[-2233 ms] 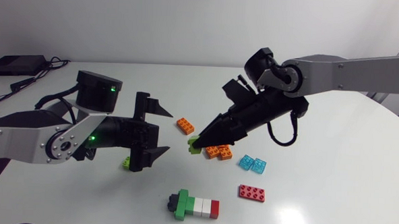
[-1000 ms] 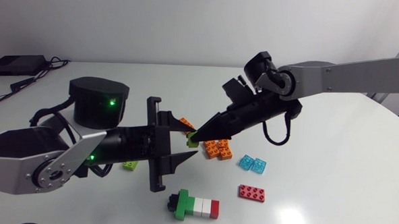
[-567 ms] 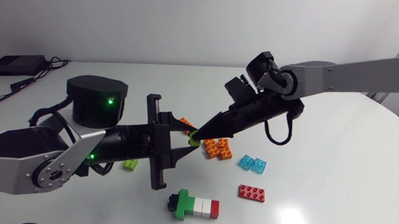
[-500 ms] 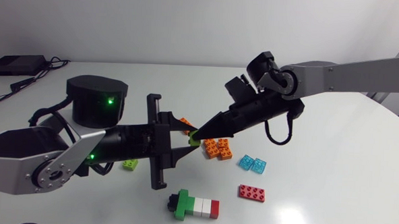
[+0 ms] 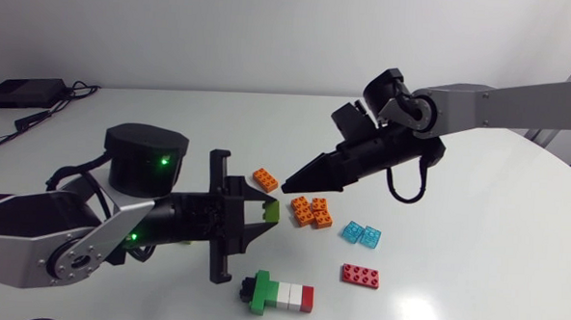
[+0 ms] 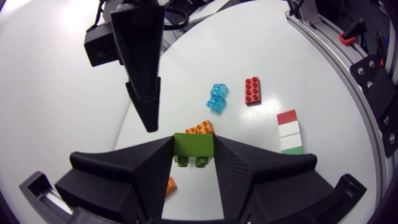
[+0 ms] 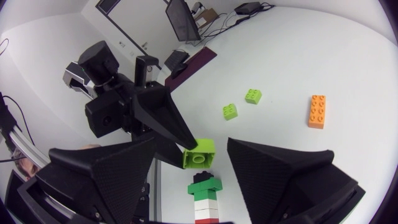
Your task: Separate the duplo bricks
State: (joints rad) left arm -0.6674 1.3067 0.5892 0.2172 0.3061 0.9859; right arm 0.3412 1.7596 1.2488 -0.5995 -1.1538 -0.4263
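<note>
**Bricks only partly seen**

From the head view, the left gripper [image 5: 264, 217] covers a small part of the lime brick [image 5: 272, 210], and the left arm [image 5: 60, 242] hides the loose lime bricks [image 7: 230, 111]. In the left wrist view, a finger [image 6: 134, 177] covers half an orange brick [image 6: 170, 185]. In the right wrist view, the striped stack [image 7: 203, 198] runs off the edge
</note>
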